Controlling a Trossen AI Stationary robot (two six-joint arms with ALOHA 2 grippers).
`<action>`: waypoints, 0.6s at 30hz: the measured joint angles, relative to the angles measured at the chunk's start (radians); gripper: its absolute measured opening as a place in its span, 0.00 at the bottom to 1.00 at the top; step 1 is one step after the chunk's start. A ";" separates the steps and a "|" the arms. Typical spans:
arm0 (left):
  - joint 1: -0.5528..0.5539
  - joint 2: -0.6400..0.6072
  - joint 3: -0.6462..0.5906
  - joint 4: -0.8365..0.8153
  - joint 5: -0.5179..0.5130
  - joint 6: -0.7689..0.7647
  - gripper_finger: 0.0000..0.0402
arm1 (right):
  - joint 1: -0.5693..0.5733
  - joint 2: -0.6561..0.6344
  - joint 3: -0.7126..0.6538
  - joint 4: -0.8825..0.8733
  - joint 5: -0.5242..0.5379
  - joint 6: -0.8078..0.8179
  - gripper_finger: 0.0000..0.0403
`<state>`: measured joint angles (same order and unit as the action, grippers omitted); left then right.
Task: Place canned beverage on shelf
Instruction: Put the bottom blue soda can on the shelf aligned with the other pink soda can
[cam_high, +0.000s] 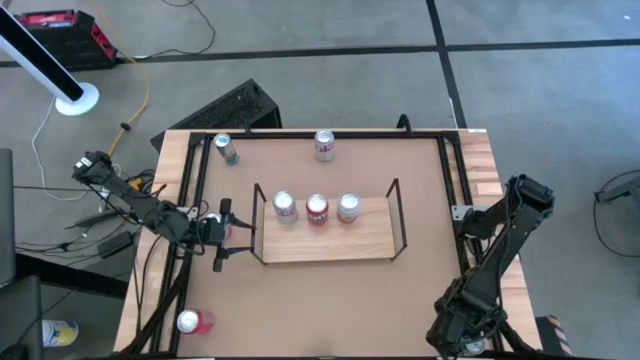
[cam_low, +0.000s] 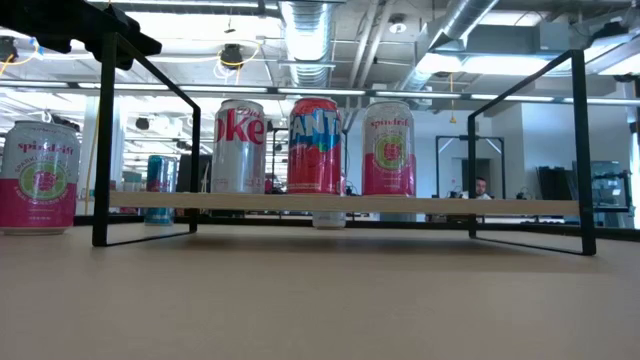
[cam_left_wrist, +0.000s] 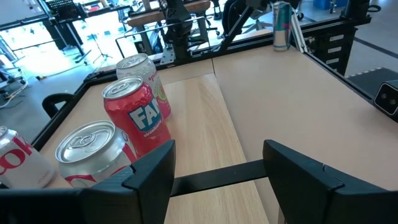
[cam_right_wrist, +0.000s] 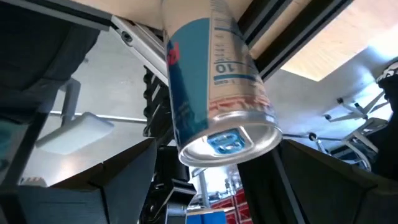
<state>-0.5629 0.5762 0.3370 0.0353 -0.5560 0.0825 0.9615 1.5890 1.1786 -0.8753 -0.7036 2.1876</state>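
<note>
Three cans stand in a row on the shelf (cam_high: 330, 242): a silver cola can (cam_high: 285, 207), a red can (cam_high: 317, 209) and a pink-and-green can (cam_high: 348, 207). One place is left, at the end nearer the right arm.

The left hand (cam_high: 222, 232) sits just beside the other end of the shelf, its fingers parted about halfway and holding nothing.

The right hand (cam_right_wrist: 217, 149) is low at the surface's (cam_high: 420, 180) right edge. It is spread wide around a blue can (cam_right_wrist: 208, 81) and appears not to be gripping it, though the wrist view is too close to be certain. The high view barely shows this can.

Judgement: the step in hand is fetching the fourth can. The right hand needs to close squarely on the blue can, then lift it clear of the edge rail. (Other loose cans remain: a teal one (cam_high: 225, 148), another (cam_high: 324, 145) at the far edge, and a pink one (cam_high: 190, 321) by the left rail.)
</note>
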 joint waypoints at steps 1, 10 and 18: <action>0.000 0.000 0.000 0.000 0.000 0.000 0.57 | 0.000 0.000 -0.007 0.012 -0.001 0.000 0.92; 0.000 0.000 0.000 0.000 0.000 0.000 0.57 | 0.000 0.000 -0.055 0.103 -0.003 0.002 0.92; 0.000 0.000 0.000 0.000 0.000 0.000 0.57 | -0.004 0.000 -0.055 0.100 -0.014 -0.077 0.80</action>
<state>-0.5630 0.5762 0.3370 0.0353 -0.5560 0.0823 0.9572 1.5894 1.1236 -0.7748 -0.7181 2.1101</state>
